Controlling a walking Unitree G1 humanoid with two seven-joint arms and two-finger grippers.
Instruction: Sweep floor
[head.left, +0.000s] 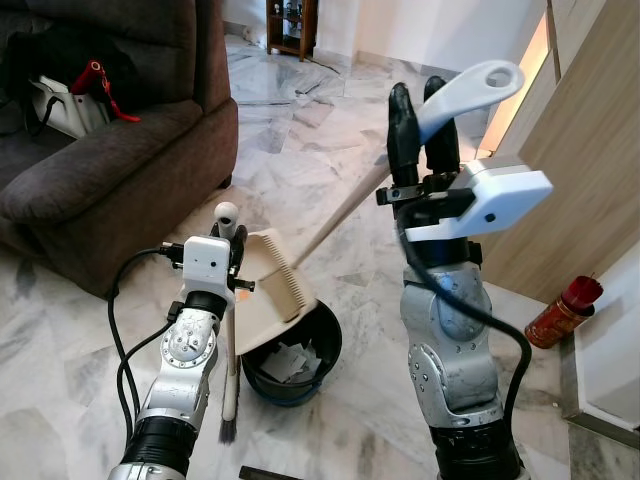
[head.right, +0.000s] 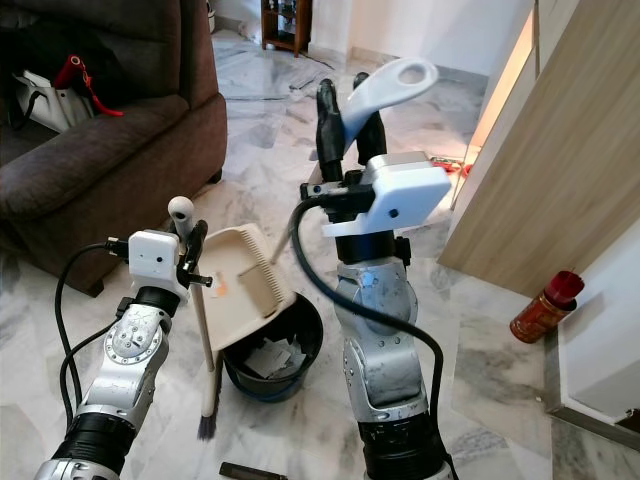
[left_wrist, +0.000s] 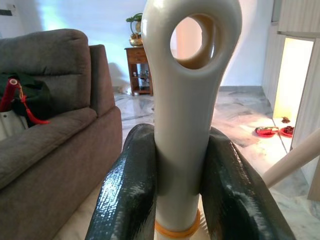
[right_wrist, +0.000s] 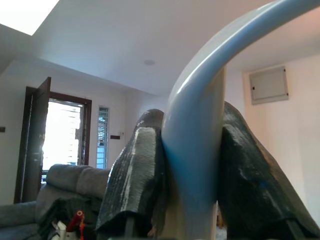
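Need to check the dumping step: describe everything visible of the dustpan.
The dustpan looks like beige plastic, with a ridged comb along one edge and a long pale handle ending in a loop. It is tipped steeply over the black bin, which holds paper scraps. The right hand is clamped on the handle just below the loop.

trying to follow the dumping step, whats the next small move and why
Probably tilt the dustpan a little steeper with the right gripper, since it is tipped over the black bin, which holds paper scraps. The left gripper holds the brush upright beside it.
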